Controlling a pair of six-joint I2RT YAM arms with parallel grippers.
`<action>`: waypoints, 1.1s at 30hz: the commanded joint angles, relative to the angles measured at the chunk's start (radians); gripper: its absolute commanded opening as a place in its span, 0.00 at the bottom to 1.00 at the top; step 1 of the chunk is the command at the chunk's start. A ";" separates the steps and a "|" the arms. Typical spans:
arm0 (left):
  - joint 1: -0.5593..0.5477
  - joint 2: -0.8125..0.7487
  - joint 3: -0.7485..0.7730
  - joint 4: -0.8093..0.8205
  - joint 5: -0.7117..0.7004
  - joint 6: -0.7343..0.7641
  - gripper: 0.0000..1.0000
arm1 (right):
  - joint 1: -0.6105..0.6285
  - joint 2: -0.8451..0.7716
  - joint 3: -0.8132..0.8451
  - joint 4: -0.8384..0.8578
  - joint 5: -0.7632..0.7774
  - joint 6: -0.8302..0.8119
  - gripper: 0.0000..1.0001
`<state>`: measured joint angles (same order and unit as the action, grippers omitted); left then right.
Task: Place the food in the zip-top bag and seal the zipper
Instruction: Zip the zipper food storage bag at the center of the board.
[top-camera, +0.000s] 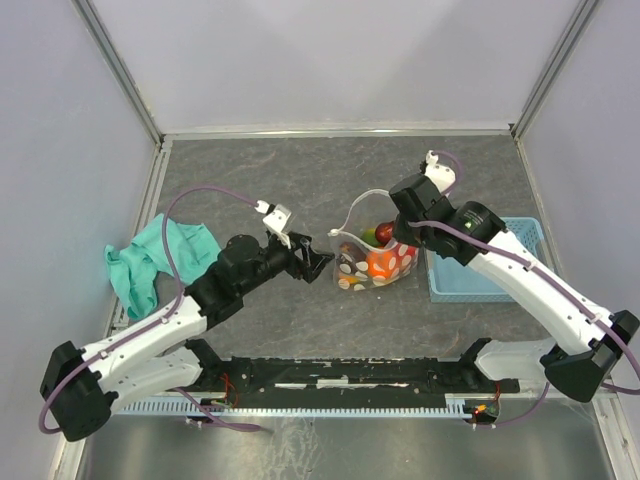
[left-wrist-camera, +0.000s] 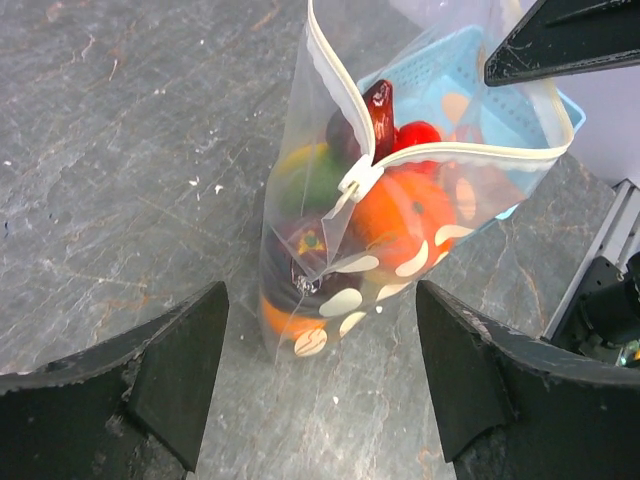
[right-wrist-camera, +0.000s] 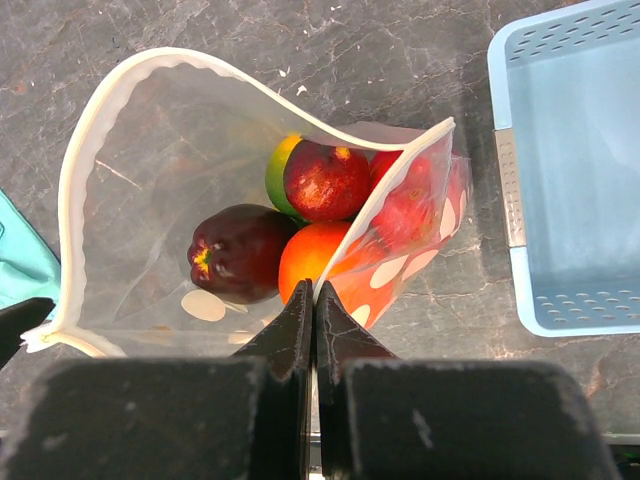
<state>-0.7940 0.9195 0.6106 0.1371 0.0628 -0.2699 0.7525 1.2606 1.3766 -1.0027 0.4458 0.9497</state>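
Bag (top-camera: 375, 262) upright mid-frame in top view, mouth open; basket (top-camera: 490, 285) just to its right.
L gripper (top-camera: 320, 262) spread, just left of bag, apart from it. R gripper (right-wrist-camera: 313, 300) fingers pressed together, pinching bag rim. Food (right-wrist-camera: 325, 180) inside bag; zipper (left-wrist-camera: 330, 60) unsealed.

Robot lab test cell, not a home. A white left arm (top-camera: 150, 335) and right arm (top-camera: 530, 285) are bolted to a black mounting rail (top-camera: 340, 375) at the near edge of a dark stone-look desk (top-camera: 250, 170). Plain pale wall panels (top-camera: 330, 60) in bare metal frame posts (top-camera: 120, 70) close off the left, right and far sides. Purple cables (top-camera: 205, 190) loop loose, and the props are glossy toy food (right-wrist-camera: 325, 180) in a zip-top bag (right-wrist-camera: 130, 150).
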 joint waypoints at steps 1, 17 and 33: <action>0.000 0.013 -0.089 0.335 0.023 0.049 0.81 | 0.001 -0.033 -0.006 0.038 0.002 0.015 0.02; 0.082 0.231 -0.164 0.736 0.331 0.128 0.68 | 0.001 -0.042 -0.028 0.063 -0.058 -0.007 0.02; 0.093 0.314 -0.107 0.779 0.399 0.159 0.41 | 0.001 -0.049 -0.043 0.069 -0.093 -0.015 0.02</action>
<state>-0.7071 1.2282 0.4545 0.8299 0.4343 -0.1692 0.7525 1.2358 1.3312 -0.9710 0.3622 0.9413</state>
